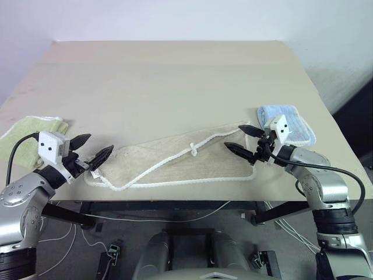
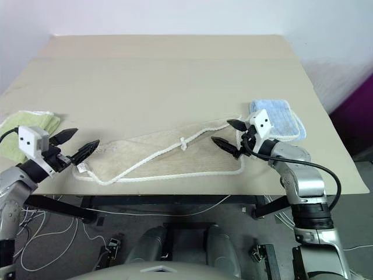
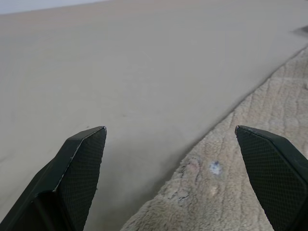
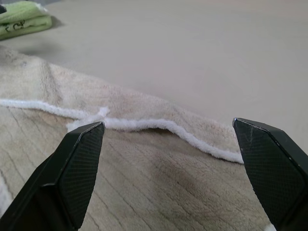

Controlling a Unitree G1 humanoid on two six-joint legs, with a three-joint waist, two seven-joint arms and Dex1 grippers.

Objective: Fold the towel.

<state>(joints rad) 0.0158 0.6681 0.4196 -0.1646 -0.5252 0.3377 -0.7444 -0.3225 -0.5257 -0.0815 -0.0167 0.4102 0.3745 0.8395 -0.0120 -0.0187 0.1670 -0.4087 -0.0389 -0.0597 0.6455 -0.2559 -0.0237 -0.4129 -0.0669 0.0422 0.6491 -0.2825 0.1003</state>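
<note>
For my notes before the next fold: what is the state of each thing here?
towel: lying flat, partly folded over
left gripper: open, at the towel's end
right gripper: open, at the other end
green towel: folded
blue towel: folded

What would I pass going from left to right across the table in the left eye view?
Green folded towel → left gripper, fingers open → the towel → right gripper, fingers open → blue folded towel.
</note>
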